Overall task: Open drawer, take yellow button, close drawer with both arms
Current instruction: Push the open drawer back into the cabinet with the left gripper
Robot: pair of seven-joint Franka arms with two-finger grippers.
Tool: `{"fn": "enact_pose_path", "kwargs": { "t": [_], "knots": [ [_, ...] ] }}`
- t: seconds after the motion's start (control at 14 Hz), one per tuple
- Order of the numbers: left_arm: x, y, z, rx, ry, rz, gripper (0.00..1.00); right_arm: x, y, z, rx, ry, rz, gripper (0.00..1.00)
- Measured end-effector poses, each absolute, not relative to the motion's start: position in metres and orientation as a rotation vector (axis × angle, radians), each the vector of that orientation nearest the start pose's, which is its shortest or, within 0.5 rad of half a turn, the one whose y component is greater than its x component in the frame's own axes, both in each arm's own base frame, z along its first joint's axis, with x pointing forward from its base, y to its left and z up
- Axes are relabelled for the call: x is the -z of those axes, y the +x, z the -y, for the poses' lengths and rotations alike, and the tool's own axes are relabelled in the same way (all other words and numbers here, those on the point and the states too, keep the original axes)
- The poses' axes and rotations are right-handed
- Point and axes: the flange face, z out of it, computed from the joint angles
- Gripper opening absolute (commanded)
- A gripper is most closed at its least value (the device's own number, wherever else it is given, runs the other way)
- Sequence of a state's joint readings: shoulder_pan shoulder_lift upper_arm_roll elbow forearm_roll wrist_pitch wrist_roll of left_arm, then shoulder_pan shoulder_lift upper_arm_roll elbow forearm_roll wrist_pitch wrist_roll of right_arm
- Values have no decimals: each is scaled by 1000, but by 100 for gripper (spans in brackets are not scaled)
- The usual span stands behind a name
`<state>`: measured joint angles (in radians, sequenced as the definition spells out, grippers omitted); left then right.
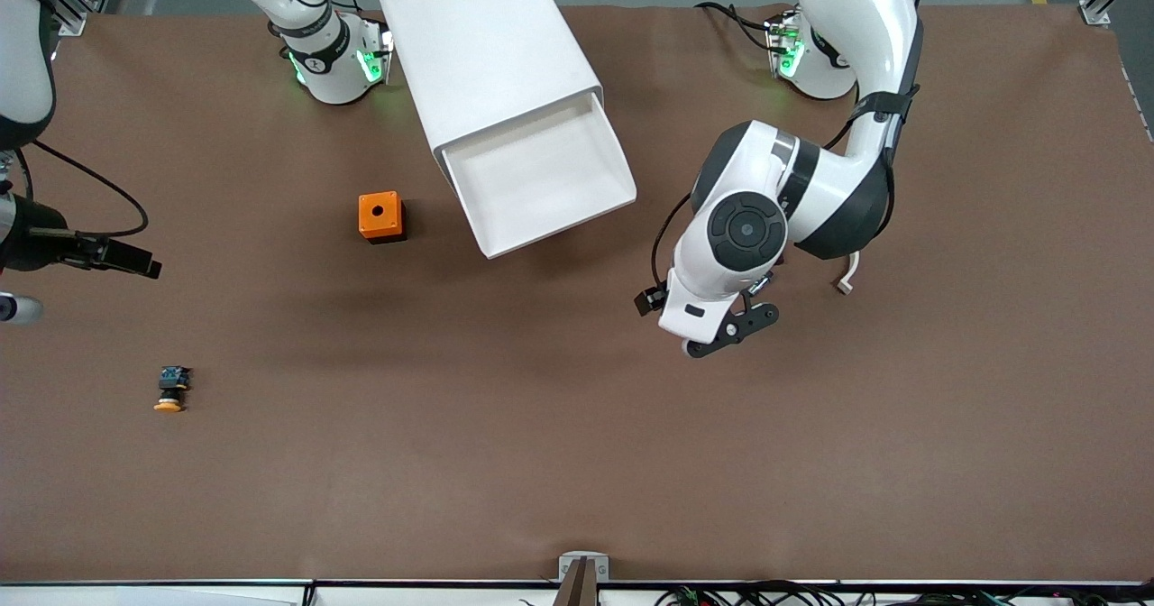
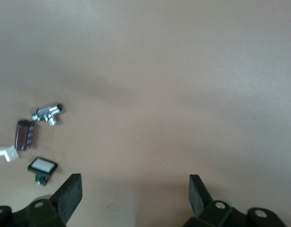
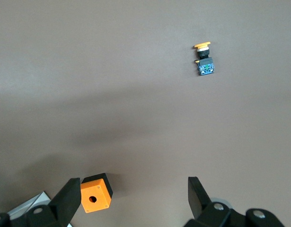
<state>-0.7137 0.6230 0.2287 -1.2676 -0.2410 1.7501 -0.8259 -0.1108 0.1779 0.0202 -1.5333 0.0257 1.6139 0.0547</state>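
Two steps look done, since the drawer [image 1: 541, 178] stands open and empty and the button [image 1: 170, 390] lies on the table [image 1: 577, 462] toward the right arm's end, leaving only closing, with the left gripper [image 2: 135, 195] and right gripper [image 3: 134, 196] both spread and holding nothing.

Bright, even overhead light; soft shadows; wrist views slightly hazy.

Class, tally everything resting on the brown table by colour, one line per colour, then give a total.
White: 2, the cabinet and a small white piece.
Orange: 2, the orange cube and the button.
Black, white-faced: 1, small switch.
Silver: 1, metal part.
Dark brown: 1, block.
Total: 7
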Motion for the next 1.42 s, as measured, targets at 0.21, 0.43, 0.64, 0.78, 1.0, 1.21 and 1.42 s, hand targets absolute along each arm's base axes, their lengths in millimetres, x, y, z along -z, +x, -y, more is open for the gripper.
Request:
{"fn": "enact_pose_path", "kwargs": {
  "t": [0.21, 0.43, 0.64, 0.78, 1.0, 1.21, 1.42],
  "knots": [
    [-388, 605, 387, -212, -3122, 482, 99, -549, 603, 45, -134, -3098, -276, 100],
    [-378, 603, 391, -188, -3146, 416, 99, -567, 605, 37, -95, -3098, -305, 100],
    [-365, 594, 405, -178, -3173, 381, 99, -590, 599, 36, -112, -3098, -306, 100],
    [-359, 585, 420, -180, -3196, 347, 99, -600, 593, 35, -146, -3098, -303, 100],
    [-363, 565, 444, -212, -3220, 331, 99, -615, 583, 27, -171, -3099, -292, 100],
    [-368, 537, 466, -265, -3227, 328, 99, -626, 572, 28, -193, -3099, -306, 100],
    [-362, 508, 491, -297, -3212, 319, 99, -643, 560, 29, -172, -3100, -311, 100]
  ]
}}
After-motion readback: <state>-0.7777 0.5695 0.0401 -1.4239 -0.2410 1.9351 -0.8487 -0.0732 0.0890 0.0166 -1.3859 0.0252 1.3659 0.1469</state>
